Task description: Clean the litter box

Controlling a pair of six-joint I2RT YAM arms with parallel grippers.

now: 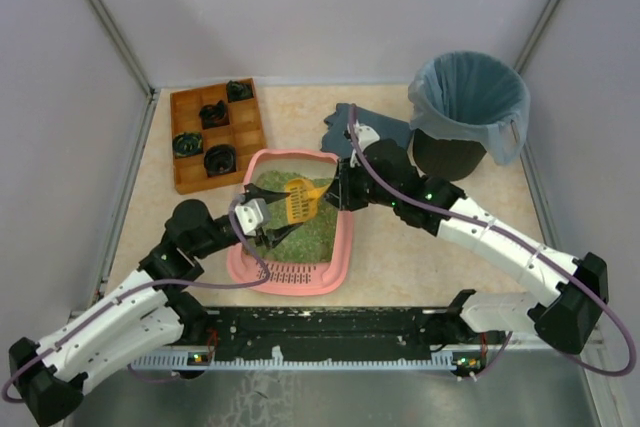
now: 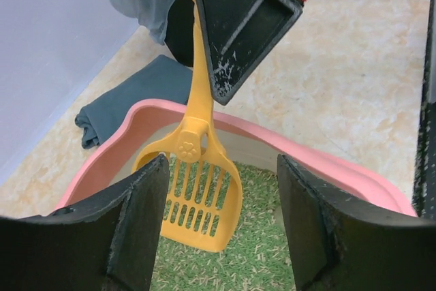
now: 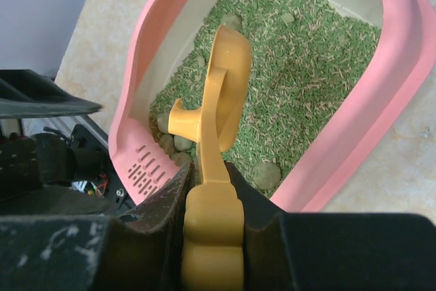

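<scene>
The litter box [image 1: 343,242] lies, from above, just nearer than the wooden compartment tray [image 1: 215,137], with the right gripper [image 1: 335,192] clamped on a yellow slotted scoop [image 1: 298,202] over its green litter [image 1: 310,235] — handing the scoop to the left gripper looks to be the step in hand. The left wrist shows the left gripper [image 2: 221,189] wide and empty over the box, the top of the scoop's handle hidden. The right wrist shows clumps [image 3: 268,174] near the blade — next the left gripper must close on the scoop; whether the blade touches the litter is unclear.

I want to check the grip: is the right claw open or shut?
Shut. The right claw clamps the handle of the yellow scoop between its jaws.
</scene>
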